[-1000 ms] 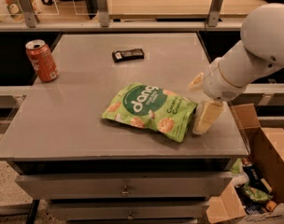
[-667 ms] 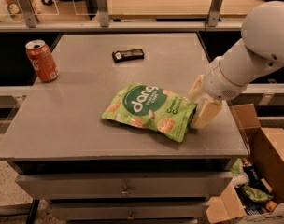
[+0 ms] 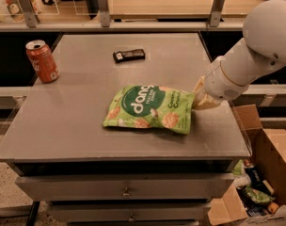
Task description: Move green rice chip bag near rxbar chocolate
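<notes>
green rice chip bag (image 3: 150, 107), gripper (image 3: 199, 96) at its right edge, mostly hidden, its grip unclear

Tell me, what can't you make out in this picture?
Camera view:
The pincer at the green rice chip bag's right edge: its grip is hidden by its own wrist.
The rxbar chocolate: wrapper print too small to read.
The cardboard box: cut off by the right and bottom edges.
</notes>
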You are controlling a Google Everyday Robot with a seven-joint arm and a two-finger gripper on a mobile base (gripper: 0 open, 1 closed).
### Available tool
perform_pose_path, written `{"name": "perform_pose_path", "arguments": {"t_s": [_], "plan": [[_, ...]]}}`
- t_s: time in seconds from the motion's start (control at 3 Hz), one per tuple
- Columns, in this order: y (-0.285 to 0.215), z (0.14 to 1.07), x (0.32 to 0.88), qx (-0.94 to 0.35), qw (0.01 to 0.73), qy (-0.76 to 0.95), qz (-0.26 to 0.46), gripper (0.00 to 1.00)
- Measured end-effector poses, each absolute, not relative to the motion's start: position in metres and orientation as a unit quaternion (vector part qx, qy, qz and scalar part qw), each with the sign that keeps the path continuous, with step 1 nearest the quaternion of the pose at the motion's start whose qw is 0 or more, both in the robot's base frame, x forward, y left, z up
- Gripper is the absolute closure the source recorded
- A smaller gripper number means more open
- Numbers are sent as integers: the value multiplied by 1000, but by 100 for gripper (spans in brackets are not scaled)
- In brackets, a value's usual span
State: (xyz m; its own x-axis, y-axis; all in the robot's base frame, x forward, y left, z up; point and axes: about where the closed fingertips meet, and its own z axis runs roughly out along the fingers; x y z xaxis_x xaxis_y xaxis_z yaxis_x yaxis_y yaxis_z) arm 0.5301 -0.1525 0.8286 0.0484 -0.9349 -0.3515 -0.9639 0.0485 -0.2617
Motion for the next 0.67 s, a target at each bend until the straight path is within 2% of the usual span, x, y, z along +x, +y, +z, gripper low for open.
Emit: {"name": "perform_pose_path", "arguments": {"t_s": [0.67], "plan": [[-152,841,546,-674,248,695,29,100]]}}
